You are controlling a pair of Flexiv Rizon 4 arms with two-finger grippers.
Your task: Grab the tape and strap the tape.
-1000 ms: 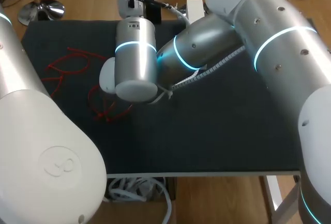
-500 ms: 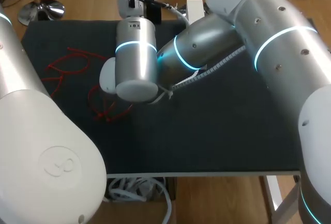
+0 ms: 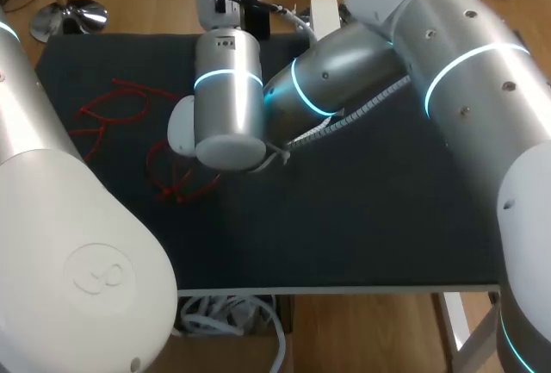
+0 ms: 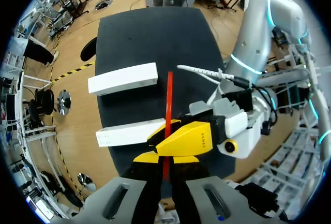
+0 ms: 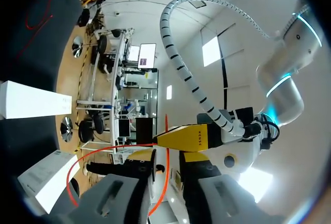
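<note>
Tape, thin and red, held above the table toward its left edge; we pinch it in left gripper only, right gripper open around it, tips meeting, presumably to bend a loop.

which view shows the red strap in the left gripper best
The left wrist view: the red strap runs straight out of the left gripper. The right wrist view shows only a thin curve; the head view does not show it.
</note>
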